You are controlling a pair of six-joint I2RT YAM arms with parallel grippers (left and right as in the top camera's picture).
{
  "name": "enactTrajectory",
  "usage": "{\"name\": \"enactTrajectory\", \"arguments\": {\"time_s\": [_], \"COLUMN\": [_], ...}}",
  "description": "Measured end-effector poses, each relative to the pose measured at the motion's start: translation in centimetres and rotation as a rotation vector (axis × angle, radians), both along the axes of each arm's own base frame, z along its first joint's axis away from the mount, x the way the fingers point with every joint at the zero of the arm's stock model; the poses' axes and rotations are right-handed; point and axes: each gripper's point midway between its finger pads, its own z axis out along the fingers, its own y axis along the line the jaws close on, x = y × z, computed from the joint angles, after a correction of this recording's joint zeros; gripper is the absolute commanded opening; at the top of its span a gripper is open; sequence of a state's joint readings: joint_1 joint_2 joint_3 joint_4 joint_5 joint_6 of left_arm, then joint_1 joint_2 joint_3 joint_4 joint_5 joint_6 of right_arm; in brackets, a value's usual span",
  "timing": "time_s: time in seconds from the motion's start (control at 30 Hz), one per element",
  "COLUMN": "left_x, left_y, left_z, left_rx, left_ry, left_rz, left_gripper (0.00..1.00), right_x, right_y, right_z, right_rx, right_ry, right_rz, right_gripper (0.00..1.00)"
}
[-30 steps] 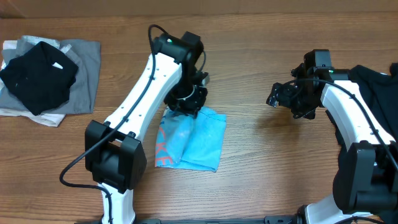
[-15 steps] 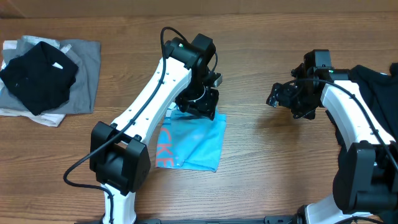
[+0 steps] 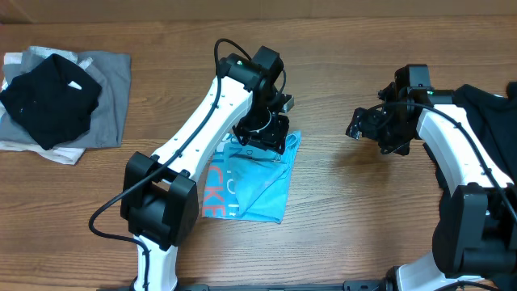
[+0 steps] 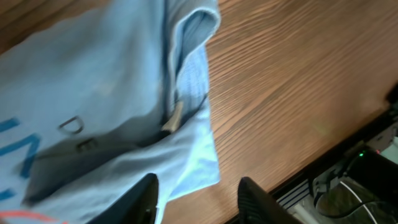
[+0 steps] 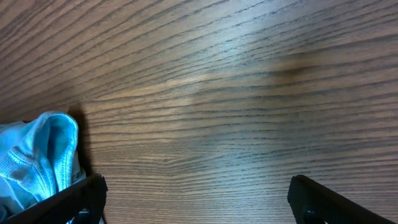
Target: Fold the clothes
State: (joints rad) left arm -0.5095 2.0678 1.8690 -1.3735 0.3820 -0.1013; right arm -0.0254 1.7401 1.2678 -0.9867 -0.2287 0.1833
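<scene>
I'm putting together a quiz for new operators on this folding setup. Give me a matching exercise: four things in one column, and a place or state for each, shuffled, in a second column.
Column one
1. light blue T-shirt
2. black garment
3. left gripper
4. right gripper

Column two
A. open, only table beneath it
B. lying on the grey cloth
C. open at the T-shirt's edge
D. mid-table, coral-red lettering showing

Pairs: 1-D, 2-B, 3-C, 4-A
</scene>
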Motion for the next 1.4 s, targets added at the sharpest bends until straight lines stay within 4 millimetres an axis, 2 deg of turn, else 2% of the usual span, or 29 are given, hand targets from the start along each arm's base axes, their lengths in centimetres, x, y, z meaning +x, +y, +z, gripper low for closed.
{"name": "enactTrajectory", "arguments": {"time_s": [0.1, 0.2, 0.33, 0.43, 0.5, 0.57, 0.73, 0.83, 0.93, 1.1, 1.27, 1.4], "left_x": [0.7, 2.1, 2.7, 3.1, 2.5, 1.6, 0.9, -0.3, -0.9, -1.2, -0.9, -0.5], "left_y": [2.3, 6.3, 12.4, 15.1, 15.2, 14.5, 11.2, 9.4, 8.6, 9.0, 9.9, 9.9], "left_z": [0.9, 2.0, 2.4, 2.2, 1.6, 0.8, -1.8, -3.4, -4.5, -5.9, -6.2, -6.4], "left_rx": [0.078, 0.159, 0.224, 0.193, 0.131, 0.071, -0.085, -0.140, -0.162, -0.143, -0.120, -0.119], "left_ry": [-0.005, -0.004, 0.065, 0.100, 0.148, 0.188, 0.206, 0.236, 0.243, 0.252, 0.241, 0.224], "left_rz": [0.052, 0.150, 0.292, 0.343, 0.322, 0.282, 0.196, 0.164, 0.150, 0.173, 0.190, 0.193], "left_gripper": [0.61, 0.69, 0.70, 0.71, 0.71, 0.71, 0.70, 0.70, 0.70, 0.70, 0.72, 0.74], "right_x": [0.0, -0.1, -0.2, -0.2, 0.0, 0.0, 0.0, 0.0, -0.1, -0.2, -0.2, -0.2], "right_y": [0.0, 0.0, 0.0, 0.0, 0.0, 0.0, 0.0, 0.0, 0.0, 0.0, 0.0, 0.0], "right_z": [0.0, 0.0, 0.0, 0.0, 0.0, 0.0, 0.0, 0.0, 0.0, 0.0, 0.0, 0.0], "right_rx": [0.000, 0.000, 0.000, 0.000, 0.000, 0.000, 0.000, 0.000, 0.000, 0.000, 0.000, 0.000], "right_ry": [0.001, 0.004, 0.008, 0.006, 0.001, 0.001, 0.000, 0.001, 0.002, 0.009, 0.009, 0.008], "right_rz": [0.000, 0.000, 0.000, 0.000, 0.000, 0.000, 0.000, 0.000, 0.000, 0.000, 0.001, 0.000], "right_gripper": [0.97, 0.98, 0.98, 0.98, 0.98, 0.98, 0.98, 0.98, 0.98, 0.98, 0.98, 0.98]}}
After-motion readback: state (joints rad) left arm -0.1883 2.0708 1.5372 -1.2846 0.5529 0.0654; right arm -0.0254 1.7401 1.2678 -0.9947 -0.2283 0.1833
